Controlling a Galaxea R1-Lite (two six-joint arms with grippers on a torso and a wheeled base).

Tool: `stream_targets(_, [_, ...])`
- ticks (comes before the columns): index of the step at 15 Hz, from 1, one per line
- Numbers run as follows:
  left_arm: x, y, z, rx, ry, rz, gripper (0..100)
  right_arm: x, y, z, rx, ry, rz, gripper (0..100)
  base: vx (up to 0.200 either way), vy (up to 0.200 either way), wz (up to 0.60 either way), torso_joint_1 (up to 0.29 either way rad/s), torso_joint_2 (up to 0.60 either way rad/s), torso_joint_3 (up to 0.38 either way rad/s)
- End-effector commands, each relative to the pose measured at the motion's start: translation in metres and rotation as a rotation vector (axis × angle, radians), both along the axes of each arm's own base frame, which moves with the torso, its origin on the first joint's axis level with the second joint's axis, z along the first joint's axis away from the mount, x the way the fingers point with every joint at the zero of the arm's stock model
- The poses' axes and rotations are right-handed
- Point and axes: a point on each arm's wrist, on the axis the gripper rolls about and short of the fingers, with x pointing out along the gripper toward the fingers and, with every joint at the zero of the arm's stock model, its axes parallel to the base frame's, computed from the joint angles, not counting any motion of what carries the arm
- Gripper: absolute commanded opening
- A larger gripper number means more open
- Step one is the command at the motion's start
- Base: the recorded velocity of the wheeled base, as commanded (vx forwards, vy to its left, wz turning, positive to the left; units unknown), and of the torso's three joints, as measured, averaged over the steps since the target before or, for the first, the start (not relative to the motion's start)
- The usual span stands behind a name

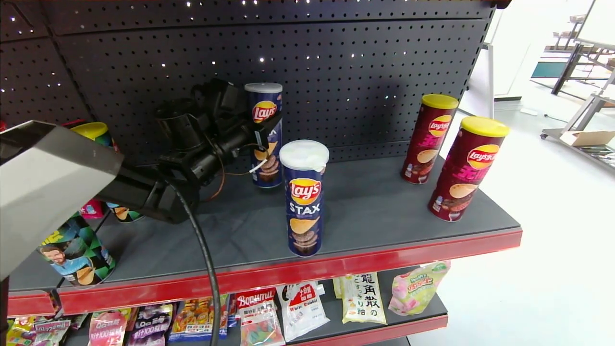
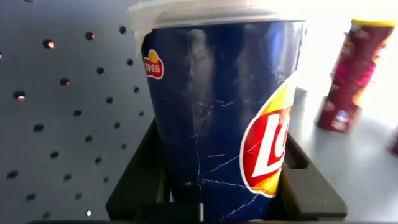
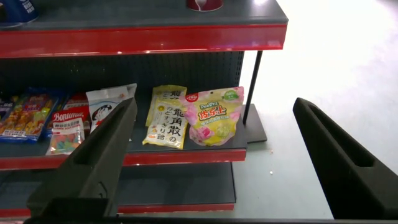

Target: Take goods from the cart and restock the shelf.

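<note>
The left gripper [image 2: 221, 186] is clamped on the far blue chip can [image 1: 263, 103], upright just above the shelf [image 1: 375, 202] — the right gripper [image 3: 214, 155] has its fingers apart.

A: What finish has the front blue can [image 1: 303, 202]?
B: A glossy printed wrap, with a frosted plastic lid [image 1: 304, 154]. The rear blue can [image 2: 217, 118] behind it is alike, its gloss finely creased.
A: And the shelf [image 1: 384, 206] under it?
B: Matt dark grey, seemingly metal; its red edge strip [image 1: 336, 262] is glossy. The pegboard [image 1: 360, 72] behind is matt, perforated.
A: The left hand [image 1: 264, 127]?
B: Matt black plastic.
</note>
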Motion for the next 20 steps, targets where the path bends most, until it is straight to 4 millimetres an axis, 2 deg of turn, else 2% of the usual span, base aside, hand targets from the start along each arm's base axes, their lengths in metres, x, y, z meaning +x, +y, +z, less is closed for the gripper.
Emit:
stream_targets(1, [0.009, -0.012, -0.009, -0.009, 0.000, 0.008, 0, 0.000, 0.000, 0.000, 0.000, 0.001, 0.001, 100, 0.000, 0.000, 0.00, 0.000, 0.00, 0.000])
stream_targets(8, [0.010, -0.020, -0.016, -0.012, 0.020, -0.070, 0, 0.000, 0.000, 0.000, 0.000, 0.001, 0.001, 100, 0.000, 0.000, 0.00, 0.000, 0.00, 0.000])
stream_targets(11, [0.012, -0.031, -0.022, -0.011, 0.024, -0.088, 0, 0.000, 0.000, 0.000, 0.000, 0.001, 0.001, 100, 0.000, 0.000, 0.00, 0.000, 0.00, 0.000])
stream_targets(20, [0.023, -0.045, -0.037, -0.006, 0.031, -0.106, 0, 0.000, 0.000, 0.000, -0.001, 0.003, 0.001, 100, 0.000, 0.000, 0.00, 0.000, 0.00, 0.000])
